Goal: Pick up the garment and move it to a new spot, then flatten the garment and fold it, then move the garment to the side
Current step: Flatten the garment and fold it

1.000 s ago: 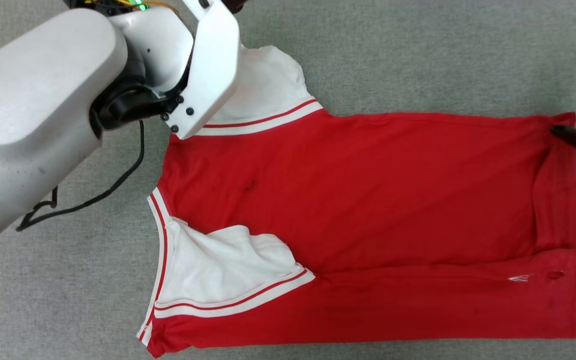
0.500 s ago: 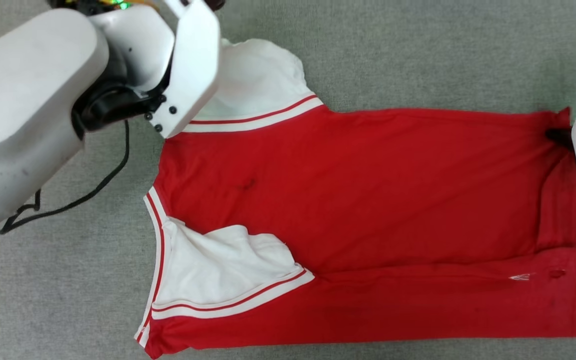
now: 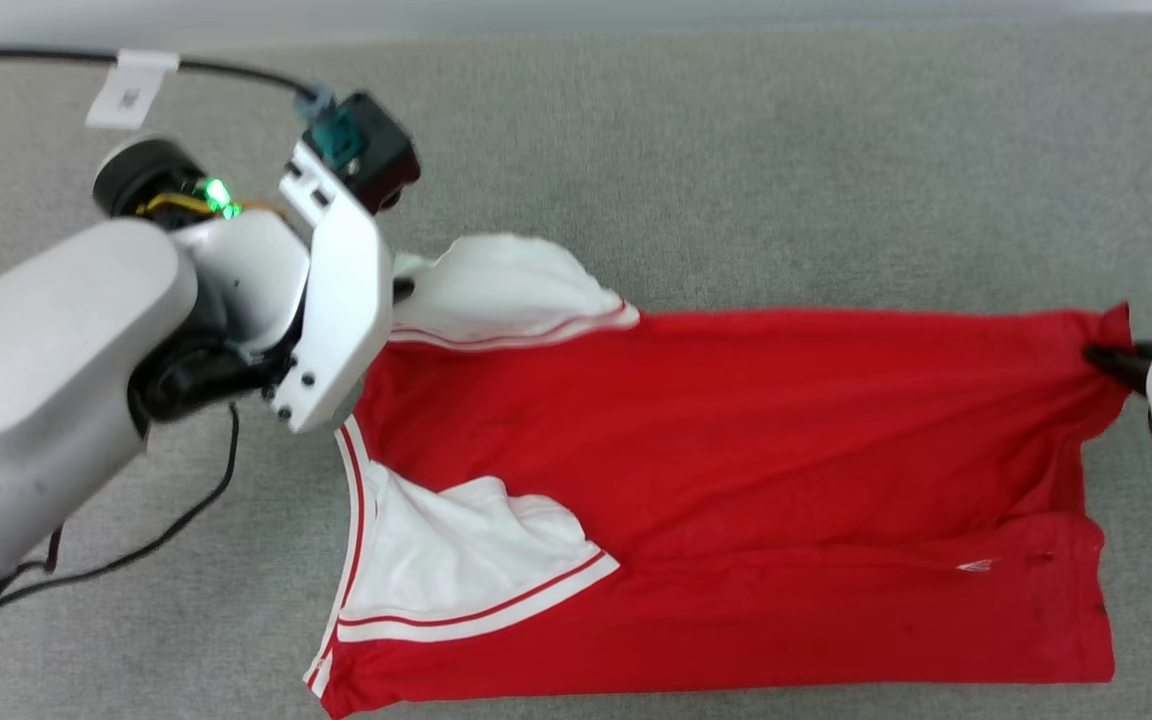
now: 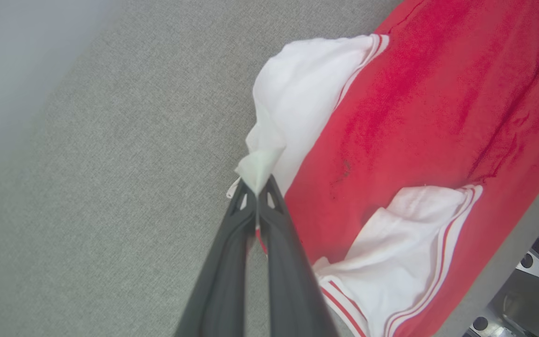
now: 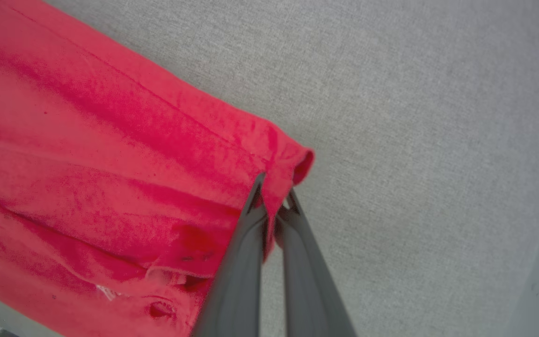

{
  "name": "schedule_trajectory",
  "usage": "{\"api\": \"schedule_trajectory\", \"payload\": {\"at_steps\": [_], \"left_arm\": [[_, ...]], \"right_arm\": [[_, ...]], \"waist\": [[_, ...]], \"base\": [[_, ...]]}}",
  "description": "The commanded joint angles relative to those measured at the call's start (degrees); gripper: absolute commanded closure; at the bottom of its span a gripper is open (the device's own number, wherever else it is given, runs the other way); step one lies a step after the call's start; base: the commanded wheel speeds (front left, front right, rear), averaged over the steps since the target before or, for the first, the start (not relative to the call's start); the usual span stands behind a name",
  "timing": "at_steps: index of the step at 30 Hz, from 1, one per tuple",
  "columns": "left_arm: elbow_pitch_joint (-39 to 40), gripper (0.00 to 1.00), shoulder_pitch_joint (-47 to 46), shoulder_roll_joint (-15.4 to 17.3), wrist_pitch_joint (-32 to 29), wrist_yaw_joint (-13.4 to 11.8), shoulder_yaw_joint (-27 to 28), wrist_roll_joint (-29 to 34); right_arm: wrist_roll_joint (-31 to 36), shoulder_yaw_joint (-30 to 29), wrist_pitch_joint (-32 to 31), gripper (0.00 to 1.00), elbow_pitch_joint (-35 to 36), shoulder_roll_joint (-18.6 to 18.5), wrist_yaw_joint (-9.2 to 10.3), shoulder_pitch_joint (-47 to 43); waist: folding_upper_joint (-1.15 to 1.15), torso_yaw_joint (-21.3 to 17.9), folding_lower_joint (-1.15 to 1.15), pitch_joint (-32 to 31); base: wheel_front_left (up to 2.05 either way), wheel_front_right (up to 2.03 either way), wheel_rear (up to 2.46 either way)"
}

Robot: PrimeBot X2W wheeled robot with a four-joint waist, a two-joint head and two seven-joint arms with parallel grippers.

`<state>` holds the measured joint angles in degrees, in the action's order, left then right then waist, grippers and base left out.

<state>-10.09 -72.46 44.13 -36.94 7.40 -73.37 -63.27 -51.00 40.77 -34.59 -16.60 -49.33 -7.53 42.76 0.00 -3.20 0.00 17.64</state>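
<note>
A: Location of garment (image 3: 736, 430)?
B: On the grey tabletop (image 3: 736, 150), spread sideways. Sleeve end to the left, hem end to the right. Far edge stretched taut between both arms. Near edge lying flat, with a crease running along it.
A: State of left pincer (image 4: 256, 185)?
B: Clamped tight on the far white sleeve (image 3: 506, 290), with a corner of fabric bunched at the fingertips. Sleeve tented up beside the red body.
A: And right pincer (image 5: 274, 189)?
B: Closed too, pinching the far hem corner. Red cloth puckered around the tips.
A: Other sleeve?
B: Loose. That near white sleeve (image 3: 456, 560) crumpled on the red, striped trim showing.
A: Anything else on the surface?
B: Just a black cable (image 3: 206, 500) looping beside the left arm, clear of the cloth. Also a small white tag (image 3: 131, 90) on a second cable, back left.
</note>
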Motion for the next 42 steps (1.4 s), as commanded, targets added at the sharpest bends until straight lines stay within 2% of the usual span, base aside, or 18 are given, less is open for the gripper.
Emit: {"api": "schedule_trajectory", "payload": {"at_steps": [1,4,11,19,21,29,30,31,34,37,39,42], "left_arm": [[0.5,1.0,1.7,0.6,0.5,0.0,0.0,0.1],[2.6,1.0,5.6,2.2,0.9,-0.2,0.0,-0.5],[8.8,1.0,16.2,6.5,2.2,-2.4,0.0,-1.1],[14.1,1.0,28.9,10.0,4.3,-5.5,0.0,-1.7],[14.0,1.0,31.2,9.9,4.8,-5.9,0.0,-1.6],[8.7,1.0,35.8,6.3,7.5,-5.6,0.1,-1.4],[8.1,0.25,35.8,6.1,8.2,-5.5,0.2,-1.0],[7.8,0.0,35.7,6.0,8.9,-5.5,0.4,-0.6],[8.5,0.0,35.2,6.7,11.5,-6.0,1.3,0.6],[10.5,0.0,34.7,7.6,15.6,-7.7,3.2,1.9],[11.5,0.0,34.4,8.3,19.3,-9.5,4.5,4.1],[11.6,0.0,34.9,7.6,26.8,-14.0,7.2,7.2]], "right_arm": [[-0.3,0.4,0.6,1.0,0.4,-0.6,0.08,-1.5],[-1.0,1.0,2.2,1.0,1.2,-1.7,0.09,-4.6],[-2.5,1.2,5.3,1.0,3.8,-3.8,0.08,-12.5],[-4.1,0.5,9.4,1.0,5.5,-3.8,0.08,-22.2],[-3.7,0.5,9.6,1.0,5.2,-3.4,0.08,-23.4],[-2.2,1.6,10.0,1.0,1.0,0.5,0.08,-24.3],[-2.4,1.4,10.4,0.66,0.7,0.9,0.08,-24.0],[-2.3,1.5,10.5,0.03,0.6,0.9,0.08,-23.8],[-2.0,1.0,12.1,0.0,1.9,-0.2,0.08,-23.1],[-2.1,-1.1,15.1,0.0,3.9,-1.5,0.08,-23.2],[-2.1,-3.2,17.4,0.0,5.4,-2.3,0.07,-23.7],[-2.4,-7.4,20.9,0.0,6.6,-2.8,0.07,-25.4]], "waist": [[0.0,0.1,0.0,-2.6],[0.0,0.1,0.0,-4.7],[0.0,0.3,0.0,-8.5],[0.0,0.6,0.0,-9.8],[0.0,0.6,0.0,-9.3],[0.0,0.2,0.0,-7.9],[0.0,0.1,0.0,-8.0],[0.0,0.1,0.0,-8.3],[0.0,0.0,0.0,-9.6],[0.0,0.1,0.0,-10.9],[0.0,0.0,0.0,-11.5],[0.0,0.3,0.0,-11.8]], "base": [[0.0,0.0,0.0],[0.0,0.0,0.0],[0.0,0.0,0.0],[0.0,0.0,0.0],[0.0,0.0,0.0],[0.0,0.0,0.0],[0.0,0.0,0.0],[0.0,0.0,0.0],[0.0,0.0,0.0],[0.0,0.0,0.0],[0.0,0.0,0.0],[0.0,0.0,0.0]]}}
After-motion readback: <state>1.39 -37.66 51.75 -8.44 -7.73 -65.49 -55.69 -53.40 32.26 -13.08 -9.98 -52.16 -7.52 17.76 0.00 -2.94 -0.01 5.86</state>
